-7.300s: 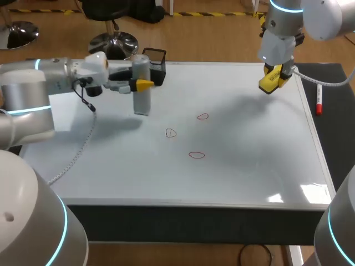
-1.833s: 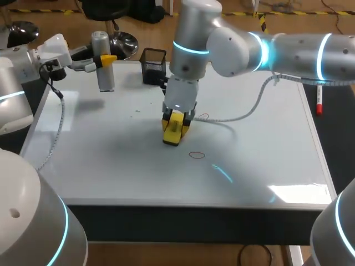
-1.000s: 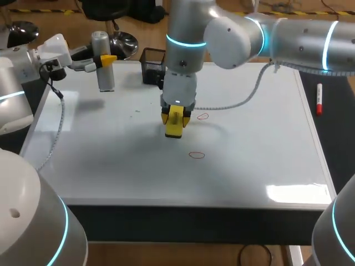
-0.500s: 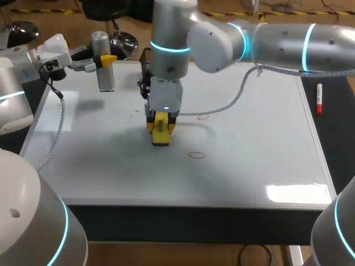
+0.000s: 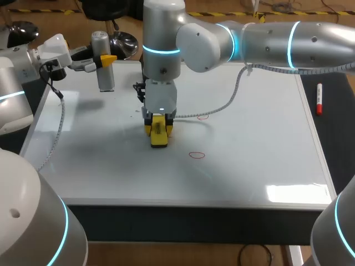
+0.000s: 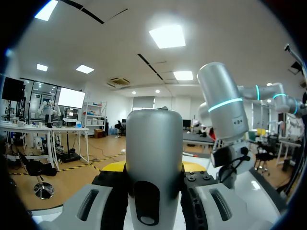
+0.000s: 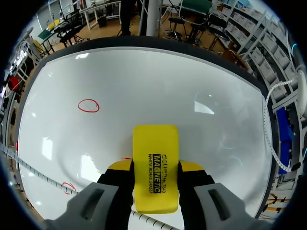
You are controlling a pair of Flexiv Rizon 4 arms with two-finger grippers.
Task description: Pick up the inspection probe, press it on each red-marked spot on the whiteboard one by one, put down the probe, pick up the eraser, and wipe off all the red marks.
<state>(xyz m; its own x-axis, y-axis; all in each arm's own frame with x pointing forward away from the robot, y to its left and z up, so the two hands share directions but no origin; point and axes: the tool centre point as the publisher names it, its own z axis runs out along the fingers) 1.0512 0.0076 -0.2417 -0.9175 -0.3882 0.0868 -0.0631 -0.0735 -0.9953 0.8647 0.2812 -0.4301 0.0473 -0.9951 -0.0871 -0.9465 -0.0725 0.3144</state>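
My right arm comes in from the right and reaches across the whiteboard (image 5: 260, 166). Its gripper (image 5: 158, 133) is shut on the yellow eraser (image 5: 158, 136), whose face is down on the board left of centre. In the right wrist view the eraser (image 7: 155, 158) fills the gap in that gripper (image 7: 155, 167). A red ring (image 7: 88, 105) lies ahead of it and another red mark (image 7: 68, 188) sits beside it. Two red rings (image 5: 196, 155) (image 5: 202, 116) show from above. At the board's far left, my left gripper (image 5: 105, 60) is shut on the upright silver probe (image 5: 103, 69) (image 6: 153, 172).
A red marker (image 5: 319, 104) lies on the dark strip right of the whiteboard. My right arm's white cable (image 5: 227, 102) drapes over the board's middle, and my left arm's cable (image 5: 61, 133) hangs over its left edge.
My right gripper has slid the eraser leftward and slightly toward the front across the board; the ring that lay left of centre no longer shows. The left arm with the probe has moved further back and left.
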